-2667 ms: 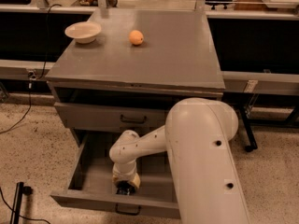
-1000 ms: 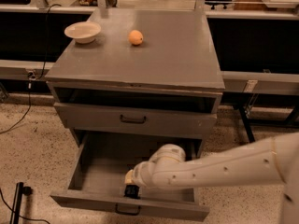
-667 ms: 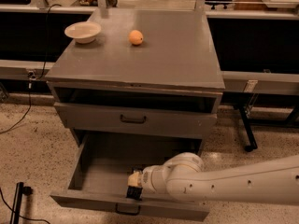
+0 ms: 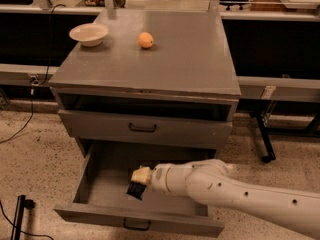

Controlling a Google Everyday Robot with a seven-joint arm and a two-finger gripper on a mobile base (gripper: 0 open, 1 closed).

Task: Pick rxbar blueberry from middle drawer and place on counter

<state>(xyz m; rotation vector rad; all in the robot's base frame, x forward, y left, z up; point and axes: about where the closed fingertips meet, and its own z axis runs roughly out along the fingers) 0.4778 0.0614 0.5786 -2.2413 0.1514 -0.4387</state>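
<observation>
The middle drawer (image 4: 102, 215), the grey cabinet's lowest one, is pulled wide open. My gripper (image 4: 134, 190) reaches into it from the right and hangs over the drawer floor near the front centre. Its tip is dark below a cream wrist piece. I cannot make out the rxbar blueberry apart from that dark tip; it is either in the grip or hidden beneath it. The counter (image 4: 190, 59) is the flat grey top of the cabinet, well above the gripper.
A white bowl (image 4: 89, 34) stands at the counter's back left, and an orange fruit (image 4: 145, 39) lies to its right. The closed drawer front (image 4: 145, 128) overhangs the open drawer. My white arm (image 4: 240, 194) crosses the drawer's right side. Speckled floor (image 4: 35, 159) lies on the left.
My arm has swung down and to the right, out of the foreground, so it now enters low from the right. The gripper has stayed over the drawer's front centre and sits much higher.
</observation>
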